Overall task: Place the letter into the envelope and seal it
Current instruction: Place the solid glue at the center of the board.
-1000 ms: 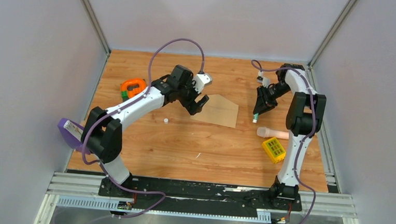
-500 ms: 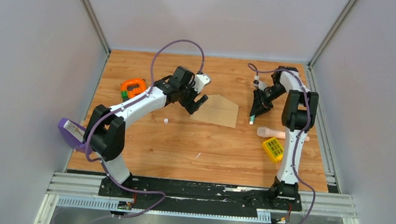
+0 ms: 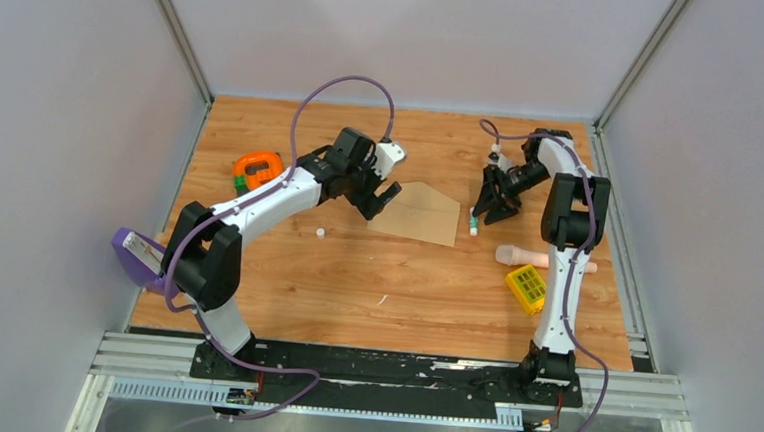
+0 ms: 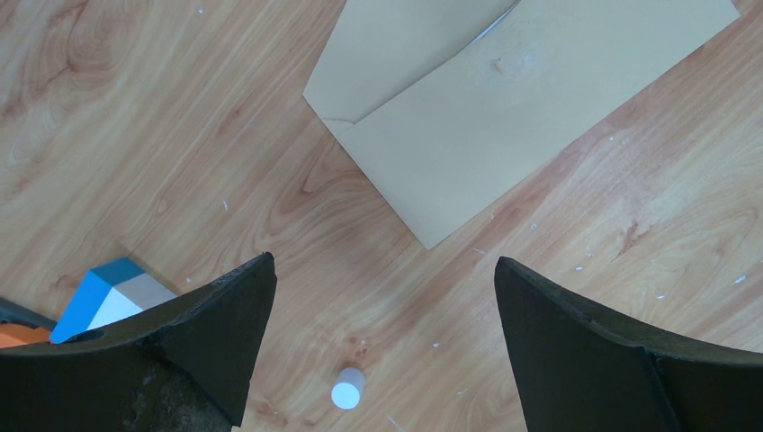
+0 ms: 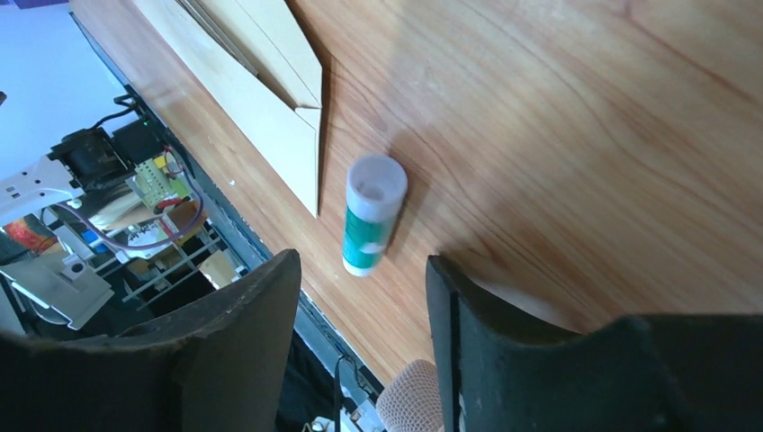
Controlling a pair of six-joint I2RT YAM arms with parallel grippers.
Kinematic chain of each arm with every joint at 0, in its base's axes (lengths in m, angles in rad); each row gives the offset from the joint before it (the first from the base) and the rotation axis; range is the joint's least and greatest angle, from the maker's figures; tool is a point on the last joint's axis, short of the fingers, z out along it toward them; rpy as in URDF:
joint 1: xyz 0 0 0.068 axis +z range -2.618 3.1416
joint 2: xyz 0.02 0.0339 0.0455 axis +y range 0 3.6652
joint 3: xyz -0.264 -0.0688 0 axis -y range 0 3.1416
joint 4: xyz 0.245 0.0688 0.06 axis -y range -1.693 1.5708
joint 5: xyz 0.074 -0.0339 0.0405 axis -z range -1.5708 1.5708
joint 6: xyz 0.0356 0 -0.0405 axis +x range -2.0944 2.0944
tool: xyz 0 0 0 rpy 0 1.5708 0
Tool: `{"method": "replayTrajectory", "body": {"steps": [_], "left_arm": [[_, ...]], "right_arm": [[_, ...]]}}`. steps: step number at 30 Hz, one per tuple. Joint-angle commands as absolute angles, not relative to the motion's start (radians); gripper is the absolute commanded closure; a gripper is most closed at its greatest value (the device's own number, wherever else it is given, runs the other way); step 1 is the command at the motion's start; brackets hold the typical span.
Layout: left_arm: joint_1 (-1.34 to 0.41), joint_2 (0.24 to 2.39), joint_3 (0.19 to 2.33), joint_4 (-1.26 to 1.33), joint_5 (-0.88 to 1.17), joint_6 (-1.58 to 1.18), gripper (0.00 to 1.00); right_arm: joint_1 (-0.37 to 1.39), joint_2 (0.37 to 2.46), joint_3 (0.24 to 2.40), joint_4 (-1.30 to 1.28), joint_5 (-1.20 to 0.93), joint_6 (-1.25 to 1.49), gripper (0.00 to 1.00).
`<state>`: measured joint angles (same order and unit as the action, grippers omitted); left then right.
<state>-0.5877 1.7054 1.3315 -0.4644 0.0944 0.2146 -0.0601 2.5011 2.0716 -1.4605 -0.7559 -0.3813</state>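
wooden table (image 3: 354,274) bears the envelope (image 4: 504,108) just ahead of the wide left jaws, apparently untouched; right jaws stand parted.

Lab cell: grey walls (image 3: 61,156), aluminium rails (image 3: 139,356)

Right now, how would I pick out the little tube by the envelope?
On the wooden table, find the tan envelope near the middle. Just off its right edge, at the tip of the right gripper, lies a short tube: white with a green band, unlike the pink cylinder nearby.
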Motion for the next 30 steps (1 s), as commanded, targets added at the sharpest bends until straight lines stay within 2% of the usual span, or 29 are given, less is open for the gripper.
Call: {"method": "replayTrajectory", "body": {"steps": [1,10,20,23,30], "left_arm": [[-0.590,1.695,1.348,-0.427,0.086,0.206,0.01],[-0.590,1.692,1.343,-0.426,0.086,0.206,0.01],[-0.599,1.747,1.318,-0.411,0.057,0.220,0.01],[-0.602,1.781,1.304,-0.386,0.016,0.214,0.01],[-0.634,1.859,1.320,-0.357,-0.221,0.231,0.00]], "right_arm": [[-0.055,2.477,2.068,-1.366,-0.699,-0.357,0.40],[-0.030,2.365,1.963,-1.189,-0.542,-0.302,0.36],[-0.011,2.189,1.947,-0.975,-0.656,-0.288,0.39],[-0.011,2.205,1.970,-0.917,-0.721,-0.241,0.39],[0.010,2.406,2.164,-0.917,-0.813,-0.149,0.41]]}}
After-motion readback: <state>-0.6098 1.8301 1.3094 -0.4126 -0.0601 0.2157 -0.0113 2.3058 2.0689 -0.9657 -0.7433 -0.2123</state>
